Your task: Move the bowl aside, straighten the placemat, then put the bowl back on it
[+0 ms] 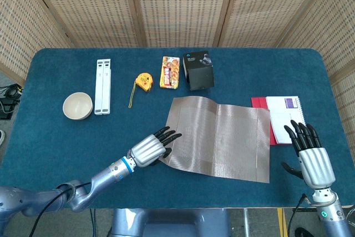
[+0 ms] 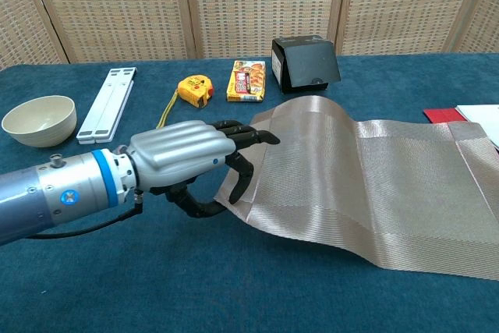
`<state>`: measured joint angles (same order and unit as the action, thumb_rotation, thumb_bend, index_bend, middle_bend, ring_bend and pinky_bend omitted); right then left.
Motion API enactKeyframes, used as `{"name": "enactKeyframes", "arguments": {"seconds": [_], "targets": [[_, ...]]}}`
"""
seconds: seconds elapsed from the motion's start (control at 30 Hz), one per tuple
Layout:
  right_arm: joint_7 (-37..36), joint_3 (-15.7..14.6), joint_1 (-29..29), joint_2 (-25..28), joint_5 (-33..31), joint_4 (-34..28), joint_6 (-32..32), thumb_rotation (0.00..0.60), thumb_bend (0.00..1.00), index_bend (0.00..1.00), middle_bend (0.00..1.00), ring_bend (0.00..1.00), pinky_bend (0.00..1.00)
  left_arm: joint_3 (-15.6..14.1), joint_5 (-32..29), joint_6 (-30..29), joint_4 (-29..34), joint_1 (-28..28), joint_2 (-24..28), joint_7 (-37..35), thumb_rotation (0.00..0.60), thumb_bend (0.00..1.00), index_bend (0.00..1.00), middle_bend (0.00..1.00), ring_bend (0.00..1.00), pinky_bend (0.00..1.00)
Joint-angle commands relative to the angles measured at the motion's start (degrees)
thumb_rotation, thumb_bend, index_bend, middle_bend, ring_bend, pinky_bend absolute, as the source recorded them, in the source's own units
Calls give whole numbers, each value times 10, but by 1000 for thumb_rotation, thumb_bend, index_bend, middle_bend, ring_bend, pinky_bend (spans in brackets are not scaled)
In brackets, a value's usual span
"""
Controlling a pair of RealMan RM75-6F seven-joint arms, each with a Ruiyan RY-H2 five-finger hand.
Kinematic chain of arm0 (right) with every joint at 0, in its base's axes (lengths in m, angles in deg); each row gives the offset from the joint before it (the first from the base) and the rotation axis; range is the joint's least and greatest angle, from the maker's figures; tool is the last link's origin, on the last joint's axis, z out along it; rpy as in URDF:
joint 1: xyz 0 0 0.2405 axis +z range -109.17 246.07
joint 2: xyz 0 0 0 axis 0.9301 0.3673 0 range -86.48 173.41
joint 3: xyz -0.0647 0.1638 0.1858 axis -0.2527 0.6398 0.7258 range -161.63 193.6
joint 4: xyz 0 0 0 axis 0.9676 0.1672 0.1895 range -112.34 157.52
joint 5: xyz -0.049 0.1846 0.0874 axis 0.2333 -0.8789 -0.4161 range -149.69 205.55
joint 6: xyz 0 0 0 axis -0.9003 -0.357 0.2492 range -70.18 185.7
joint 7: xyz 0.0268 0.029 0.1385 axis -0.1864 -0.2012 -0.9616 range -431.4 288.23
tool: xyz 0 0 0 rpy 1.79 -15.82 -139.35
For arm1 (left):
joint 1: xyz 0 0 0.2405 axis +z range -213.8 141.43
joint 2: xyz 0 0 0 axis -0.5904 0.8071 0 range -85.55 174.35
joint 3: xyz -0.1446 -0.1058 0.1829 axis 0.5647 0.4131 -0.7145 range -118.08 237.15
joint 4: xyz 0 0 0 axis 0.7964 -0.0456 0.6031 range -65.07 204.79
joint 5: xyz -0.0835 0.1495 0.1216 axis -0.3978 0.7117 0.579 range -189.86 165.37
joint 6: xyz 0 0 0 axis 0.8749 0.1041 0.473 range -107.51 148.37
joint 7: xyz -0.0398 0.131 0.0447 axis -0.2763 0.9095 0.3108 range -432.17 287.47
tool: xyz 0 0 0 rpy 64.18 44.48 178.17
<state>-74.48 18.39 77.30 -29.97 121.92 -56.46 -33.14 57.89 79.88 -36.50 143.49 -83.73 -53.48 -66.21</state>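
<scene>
The left hand (image 1: 148, 149), silver-backed with black fingers, is seen low and left of centre in the head view, closed on the lower left edge of the woven grey-beige placemat (image 1: 222, 136); in the chest view (image 2: 181, 161) the mat's edge is pinched between the thumb below and the fingers above, and is lifted slightly off the cloth. The placemat is spread over the middle of the blue table (image 1: 50, 142), with its right edge lying over a red-and-white booklet (image 1: 284, 116) at the right of the frame.

The right hand (image 1: 312, 156) is held at the lower right of the head view, near the booklet, with fingers extended and apart and nothing in it.

The cream round bowl (image 1: 77, 105) is set well apart from the mat, at the left of the frame, just beside a white folded stand (image 1: 102, 86). Along the upper middle of the table a yellow tape measure (image 1: 143, 82), an orange snack packet (image 1: 170, 71) and a black box (image 1: 198, 70) are lined up, the box being near the mat's far edge.
</scene>
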Motion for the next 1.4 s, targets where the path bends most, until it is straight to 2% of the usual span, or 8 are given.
{"name": "enactKeyframes", "arguments": {"seconds": [0.03,0.53,1.03,1.1,1.17,1.23,1.27,1.4], "targets": [[1,-1,-1,1,3,-2,-1,600,0,0,0,0,0,-17,-26,0,80,30,58,65,600,492,762,0,0,0],[8,-3,-5,4,18,-14,-13,600,0,0,0,0,0,-89,-60,46,252,70,169,190,600,492,762,0,0,0],[11,-2,-7,5,21,-16,-12,600,0,0,0,0,0,-81,-59,67,264,73,175,194,600,490,758,0,0,0],[11,-2,-7,5,21,-16,-12,600,0,0,0,0,0,-82,-57,73,266,71,181,193,600,442,703,0,0,0],[11,-2,-7,5,20,-16,-11,600,0,0,0,0,0,-85,-53,83,271,66,192,184,600,179,401,0,0,0],[11,-2,-7,5,20,-16,-11,600,0,0,0,0,0,-86,-47,91,275,61,201,164,600,9,98,0,0,0],[11,-2,-7,5,21,-17,-11,600,0,0,0,0,0,-85,-41,90,277,59,208,143,600,0,27,0,0,0],[13,-2,-7,5,21,-17,-10,600,0,0,0,0,0,-86,-1,67,276,60,229,67,600,0,0,0,0,0]]}}
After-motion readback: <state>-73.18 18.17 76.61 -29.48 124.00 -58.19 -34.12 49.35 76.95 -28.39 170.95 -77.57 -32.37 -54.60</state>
